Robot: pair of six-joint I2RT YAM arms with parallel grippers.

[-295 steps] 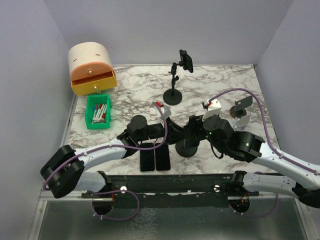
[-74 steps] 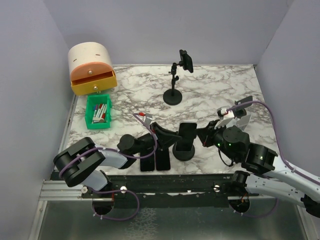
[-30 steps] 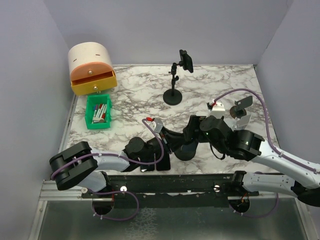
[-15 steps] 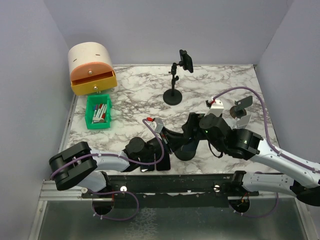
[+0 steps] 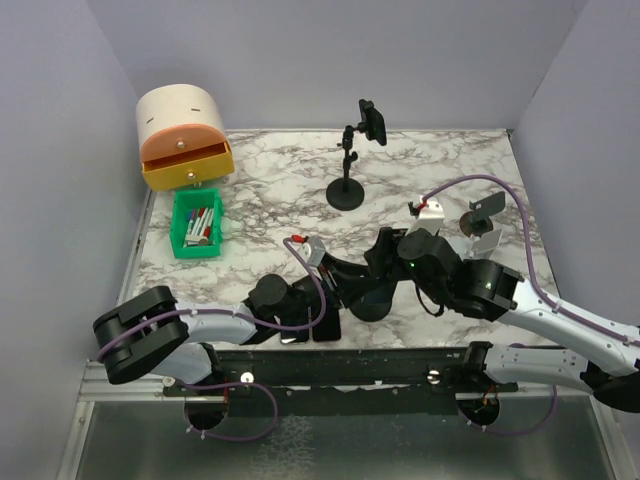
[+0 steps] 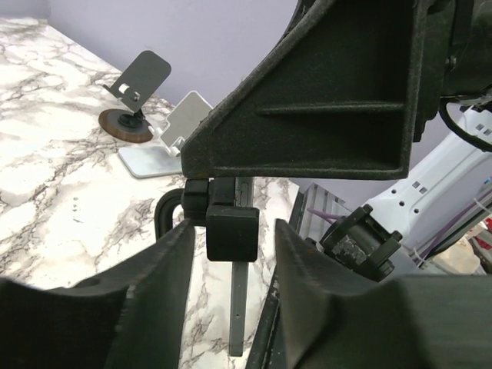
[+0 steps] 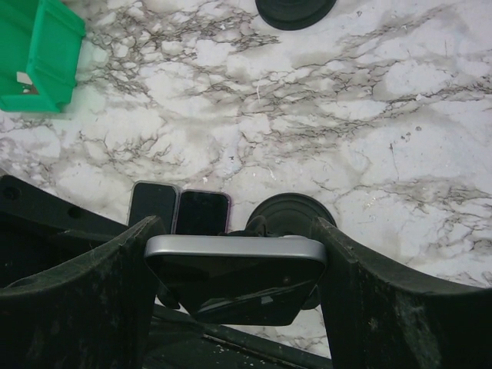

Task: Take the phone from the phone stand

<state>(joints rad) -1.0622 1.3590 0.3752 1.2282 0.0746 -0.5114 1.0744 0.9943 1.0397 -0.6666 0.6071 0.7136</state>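
Right end effector has closed in on the phone, with one finger at each long side and no gap showing in the right wrist view. The phone is a dark slab with a bright silver rim and rounded corners. It is directly above the round black base of the phone stand; whether it still sits in the cradle cannot be told. Left end effector stands partly open around a black block on the stand's stem, with a sliver of space on either side, and it grips nothing.

Two and a half seconds ago the phone stood exposed on the stand in the top view. The right arm has since swung in over the stand and now covers most of it.

Only the right wrist view shows the silver rim clearly, along with two flat phones lying on the tabletop just beside the stand's base. Only the left wrist view shows the gaps around the block. Only the top view shows the drawer box, well behind the stand.
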